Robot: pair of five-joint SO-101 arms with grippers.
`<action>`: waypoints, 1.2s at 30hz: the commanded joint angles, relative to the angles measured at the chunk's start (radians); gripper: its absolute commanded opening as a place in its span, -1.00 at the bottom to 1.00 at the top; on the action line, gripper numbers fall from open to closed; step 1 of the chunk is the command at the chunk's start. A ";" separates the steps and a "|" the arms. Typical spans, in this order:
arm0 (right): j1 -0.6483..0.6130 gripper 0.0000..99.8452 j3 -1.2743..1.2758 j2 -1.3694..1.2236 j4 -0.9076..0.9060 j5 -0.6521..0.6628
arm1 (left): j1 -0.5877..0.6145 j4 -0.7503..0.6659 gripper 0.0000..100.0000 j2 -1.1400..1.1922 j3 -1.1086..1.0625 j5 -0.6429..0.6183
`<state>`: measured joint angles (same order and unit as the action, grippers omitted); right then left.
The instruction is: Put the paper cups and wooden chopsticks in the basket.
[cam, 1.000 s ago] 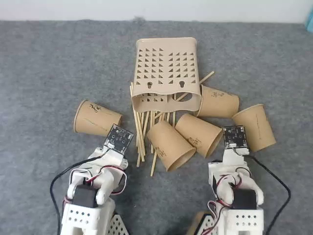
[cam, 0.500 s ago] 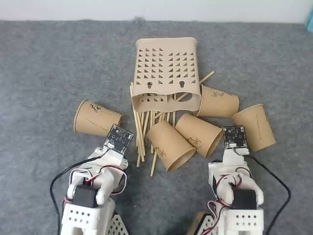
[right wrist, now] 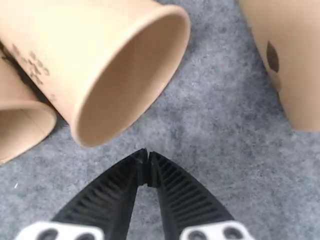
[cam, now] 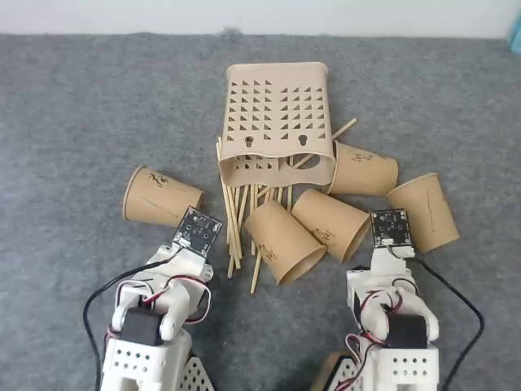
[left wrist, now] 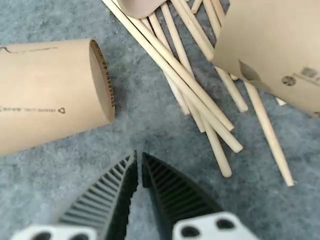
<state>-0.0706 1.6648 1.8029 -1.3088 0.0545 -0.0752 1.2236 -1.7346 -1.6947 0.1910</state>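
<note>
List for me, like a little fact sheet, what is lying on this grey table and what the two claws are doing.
Surface: grey mat
Basket: tipped on its side, mouth toward the arms
Paper cups: five, all on their sides; four clustered by the basket's mouth
Lone cup: apart, on the other side of the sticks
Chopsticks: loose, fanned out from the basket's mouth
Left gripper: shut, empty, near the lone cup
Right gripper: shut, empty, facing an open-mouthed cup
</note>
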 commanded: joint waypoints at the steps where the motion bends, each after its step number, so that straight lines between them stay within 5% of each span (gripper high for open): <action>1: -0.002 -0.98 0.017 0.013 -0.004 -0.005 | -0.003 0.003 -0.97 -0.009 0.015 0.000; 12: 0.119 -0.98 -0.060 0.013 -0.008 -0.005 | 0.002 0.002 -0.97 -0.009 0.022 0.003; 17: 0.240 -0.98 -0.135 0.013 0.027 -0.005 | 0.147 -0.005 -0.97 -0.011 0.071 0.000; 21: 0.234 -0.98 -0.084 0.013 0.170 -0.003 | 0.276 -0.003 -0.97 -0.011 0.119 -0.002; 28: 0.182 -0.98 0.008 0.012 0.294 0.002 | 0.281 0.003 -0.97 -0.009 0.117 0.002; 33: 0.194 -0.98 0.011 0.012 0.232 0.245 | 0.281 -0.080 -0.97 -0.009 0.124 0.003; 36: 0.206 -0.98 0.015 0.012 0.226 0.275 | 0.281 -0.190 -0.97 -0.003 0.125 -0.003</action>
<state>0.1197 1.6648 1.8029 -1.0740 0.2846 0.1995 1.1377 -1.7331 -1.6195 0.1910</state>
